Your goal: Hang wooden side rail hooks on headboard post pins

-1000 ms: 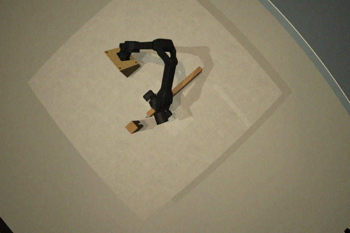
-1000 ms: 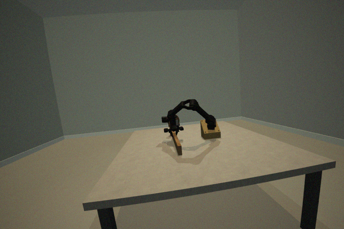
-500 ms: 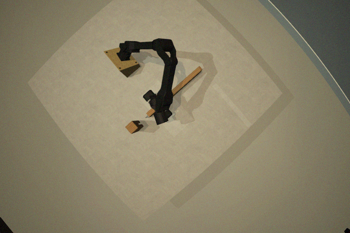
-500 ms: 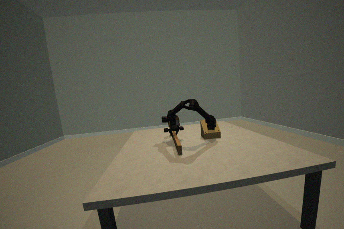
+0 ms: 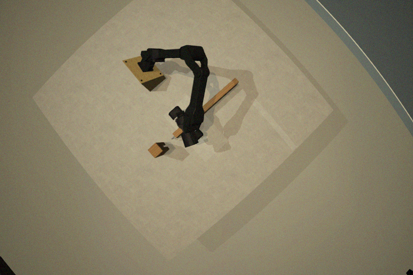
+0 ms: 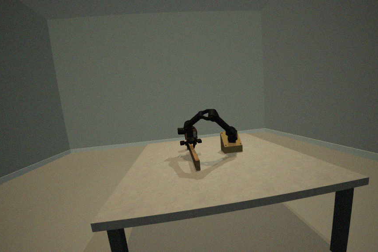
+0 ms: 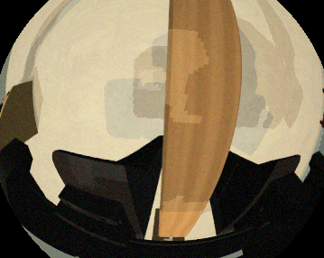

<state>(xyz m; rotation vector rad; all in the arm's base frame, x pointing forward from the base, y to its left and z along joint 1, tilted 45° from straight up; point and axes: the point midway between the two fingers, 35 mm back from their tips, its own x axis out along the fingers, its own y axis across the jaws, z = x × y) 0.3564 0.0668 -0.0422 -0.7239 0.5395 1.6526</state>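
Note:
The wooden side rail runs diagonally under the arm. Its far end looks to be on or very near the table. A small grey hook shows at its other end; the second hook cannot be made out. The headboard post stands upright just beyond that end, with a gap between them from above and its dark notched side towards the rail. My gripper is shut on the rail near the hook end. The pins are not visible, and the wrist view shows only a brown sliver of the post.
The arm's yellowish base block stands on the pale table, to one side of the rail. The arm arches from it over the rail. Arm shadows fall across the table around the rail.

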